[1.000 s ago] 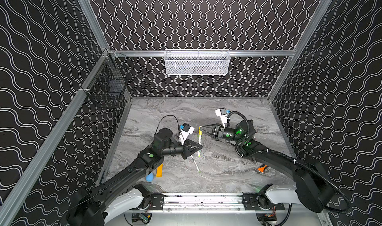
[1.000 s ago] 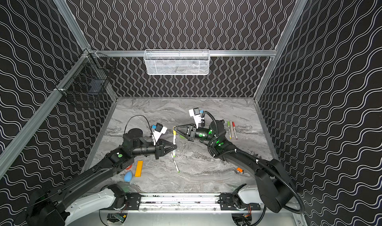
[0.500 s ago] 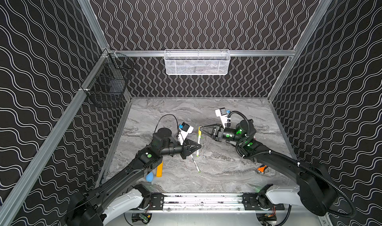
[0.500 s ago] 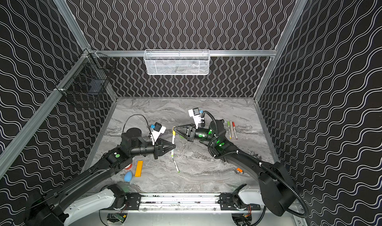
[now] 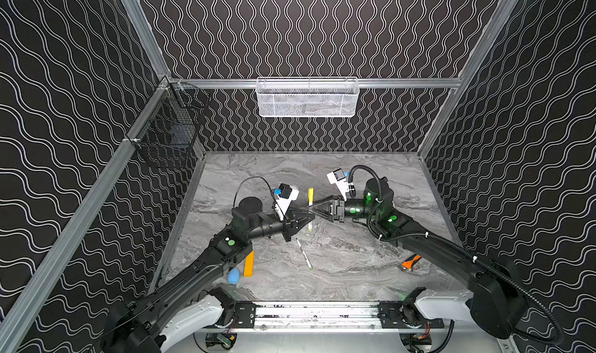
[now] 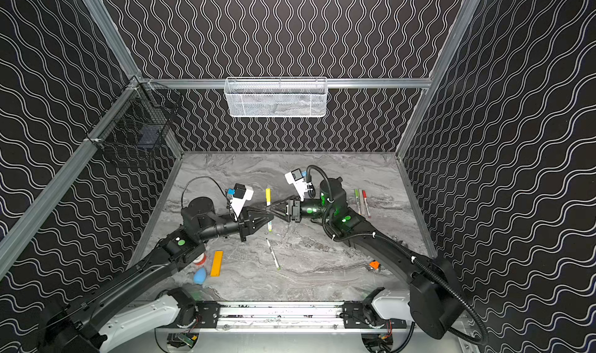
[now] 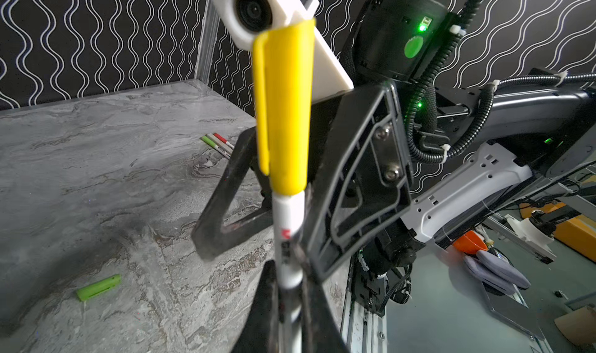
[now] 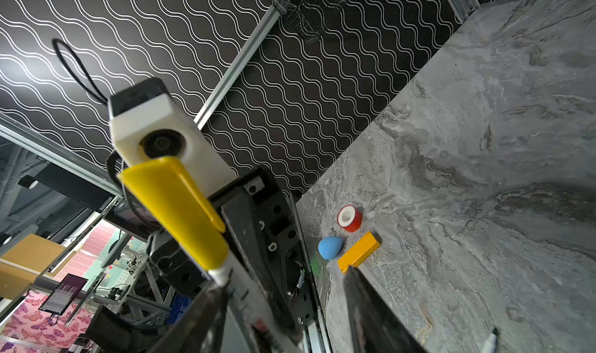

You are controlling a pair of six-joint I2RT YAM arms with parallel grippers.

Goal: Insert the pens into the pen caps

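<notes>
In both top views, two black robot arms meet tip to tip over a grey marble-patterned tabletop point(image 5: 354, 270). The left gripper point(image 5: 311, 217) is clenched on a white-barrelled marker pen point(image 5: 310, 228), held clear of the table. A bright yellow plastic pen cap point(image 5: 310, 196) sits on the pen's far end. The right gripper point(image 5: 312, 208) is at the pen just below the cap. A thin white loose pen with a green end point(image 5: 304, 254) lies nearer the camera. In a top view, three capped pens point(image 6: 362, 201) lie side by side behind the right arm.

In the left wrist view, the left gripper point(image 7: 288, 270) pinches the white barrel point(image 7: 288, 238), with the yellow cap point(image 7: 283, 109) seated above it. The right gripper point(image 7: 266, 253) has released: its black fingers point(image 7: 222, 212) stand apart on either side of the pen. A short green cap point(image 7: 98, 287) lies alone on the table.

In the right wrist view, the right gripper point(image 8: 283, 280) shows spread fingers point(image 8: 371, 312) and the yellow cap point(image 8: 180, 212) beyond them. A red tape roll point(image 8: 350, 218), a blue egg-shaped blob point(image 8: 329, 247) and a flat orange-yellow bar point(image 8: 359, 251) sit close together.
</notes>
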